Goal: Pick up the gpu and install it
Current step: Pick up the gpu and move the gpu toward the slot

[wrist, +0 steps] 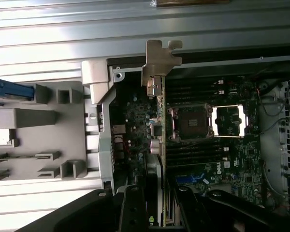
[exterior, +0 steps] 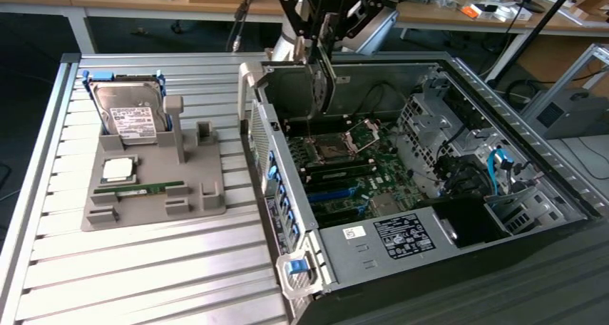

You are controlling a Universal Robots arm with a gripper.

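The claw (exterior: 321, 15) is pinching the gpu (exterior: 321, 90). In the wrist view the card runs edge-on out from between the fingers (wrist: 131, 208), so I record the grip as closed on it. The gpu hangs below the claw, held on edge, above the motherboard (exterior: 335, 179) and apart from it; it is not seated. Its bracket (wrist: 160, 60) lies towards the case (exterior: 533, 161) wall at the wrist view's top.

Step in hand: carrying the card into the open case, pick-up complete, install not yet made. In my judgement seating calls for the card's lower edge to line up over a slot below the CPU socket (exterior: 333, 150), with the bracket against the case wall that faces the tray, and a straight, level descent.

Arm pose: it enters from the exterior view's top, wrist pointing down, claw over the case's end at that view's left.

The hard drive (exterior: 128, 115) stands in the tray on the surface (exterior: 142, 268), well apart.
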